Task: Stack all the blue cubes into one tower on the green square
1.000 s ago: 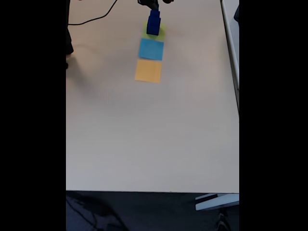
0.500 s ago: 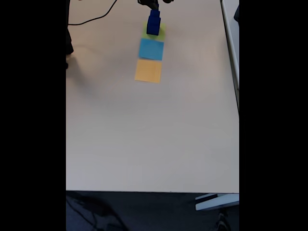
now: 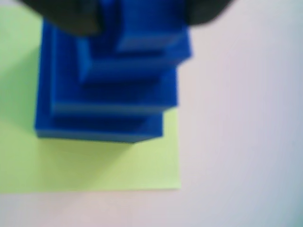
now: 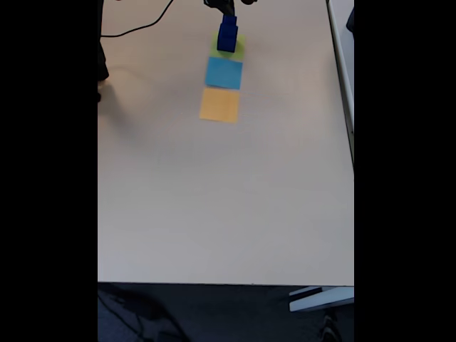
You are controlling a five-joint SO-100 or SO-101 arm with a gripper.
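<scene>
Blue cubes (image 3: 106, 94) fill the upper left and middle of the wrist view, stepped one on another from the widest at the bottom to narrower ones above, the whole tower sitting on the green square (image 3: 94, 165), whose bare lime margin shows toward 6 o'clock and along the 9 o'clock side. The tower's long axis looks upright, though the layers seem a little offset toward 3 o'clock as they rise; the blur makes it hard to say how true the alignment is. Past the top layer, at 12 o'clock in this view, two dark blurred shapes flank the uppermost cube: these look like the tips of the pincer (image 3: 142, 14), standing directly over the tower. Whether it grips that top cube or has let go I cannot tell. In the fixed view, going from the near edge of the bench (image 4: 214, 214) outward, come the orange square (image 4: 219, 105), then the light-blue square (image 4: 224, 73), then the lime one under the tower. No loose cube is visible, so stacking seems finished, and a withdrawal should go straight up.
</scene>
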